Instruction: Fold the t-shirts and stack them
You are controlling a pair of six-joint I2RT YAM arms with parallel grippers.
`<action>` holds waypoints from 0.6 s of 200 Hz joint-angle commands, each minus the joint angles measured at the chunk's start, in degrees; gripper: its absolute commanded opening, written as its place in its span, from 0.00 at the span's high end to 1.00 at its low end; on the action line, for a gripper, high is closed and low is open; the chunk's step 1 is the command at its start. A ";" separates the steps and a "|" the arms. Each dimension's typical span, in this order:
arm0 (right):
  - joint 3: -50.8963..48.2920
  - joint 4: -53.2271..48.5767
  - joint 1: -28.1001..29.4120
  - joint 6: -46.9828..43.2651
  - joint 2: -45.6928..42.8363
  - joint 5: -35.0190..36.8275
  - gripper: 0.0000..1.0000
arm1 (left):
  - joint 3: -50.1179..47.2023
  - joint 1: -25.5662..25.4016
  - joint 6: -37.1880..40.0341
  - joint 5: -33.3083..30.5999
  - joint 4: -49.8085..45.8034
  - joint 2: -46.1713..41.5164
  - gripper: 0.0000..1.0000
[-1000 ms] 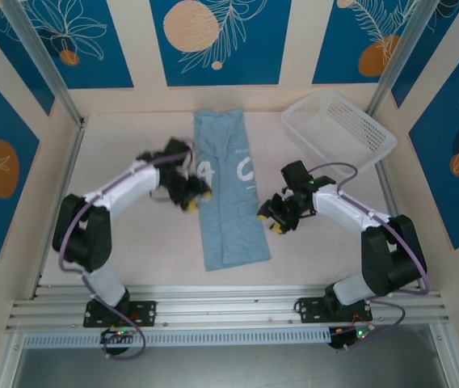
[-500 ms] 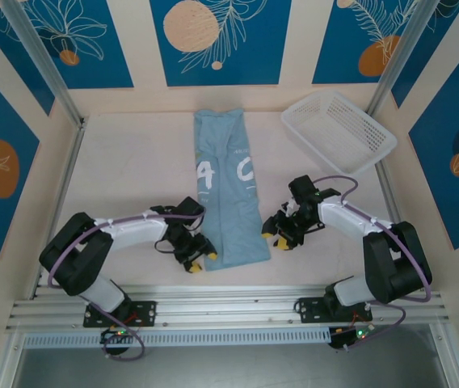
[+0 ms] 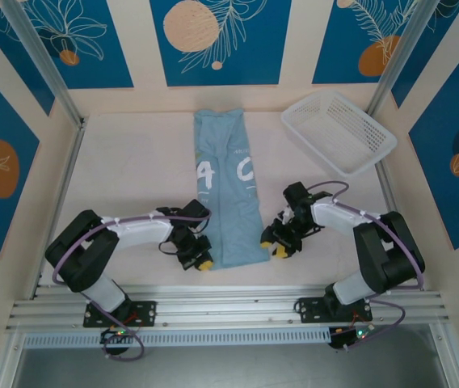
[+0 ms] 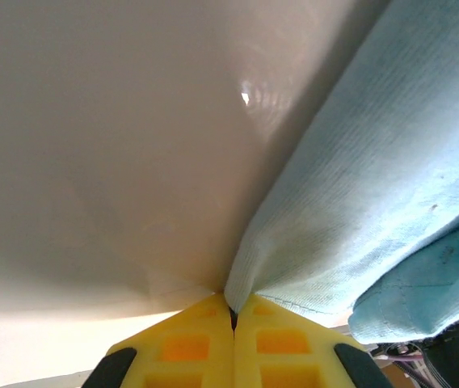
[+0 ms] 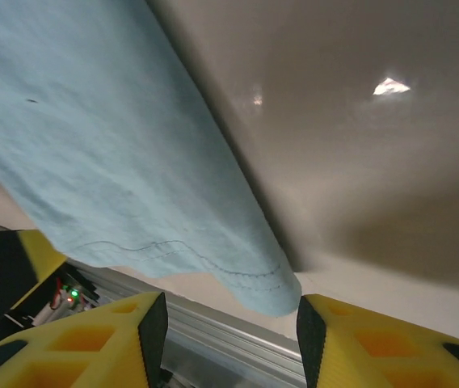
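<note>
T-shirt (image 3: 228, 194): light sky-blue, white block lettering. Basket (image 3: 338, 131): white, perforated all over. Table (image 3: 132, 174): plain pale cream. Wall panels (image 3: 217, 40): deep blue, white leaf outlines, peach and orange discs. Left gripper (image 3: 204, 263) and right gripper (image 3: 274, 246): yellow fingertips, black bodies. Arms (image 3: 132, 229): white, black joints.

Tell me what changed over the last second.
The left gripper swept from beside the middle of the t-shirt toward the near edge and closed on its near-left hem corner. The right gripper slid nearer too, to the near-right corner, jaws open, not gripping. The t-shirt and the basket stayed put.
</note>
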 commanded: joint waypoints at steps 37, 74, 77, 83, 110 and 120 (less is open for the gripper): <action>0.09 2.19 3.37 2.71 3.87 3.05 0.59 | 0.57 -0.28 3.42 -3.17 -5.91 -0.23 1.00; 1.00 3.41 5.68 4.39 6.17 3.54 0.77 | 0.49 0.01 4.66 -3.75 -6.53 -0.81 1.00; 1.04 3.33 5.93 4.55 6.24 3.65 0.79 | 0.49 0.04 4.74 -3.76 -6.57 -0.87 1.00; 1.00 3.06 6.33 4.90 6.18 3.95 0.84 | 0.44 0.13 4.96 -3.79 -6.65 -0.99 1.00; 0.12 -0.69 7.97 6.62 3.03 5.47 0.98 | -0.53 0.05 5.55 -4.73 -7.69 -2.99 1.00; -0.34 -2.37 8.59 7.10 1.28 5.10 1.00 | -1.44 0.06 5.64 -4.56 -7.67 -4.49 1.00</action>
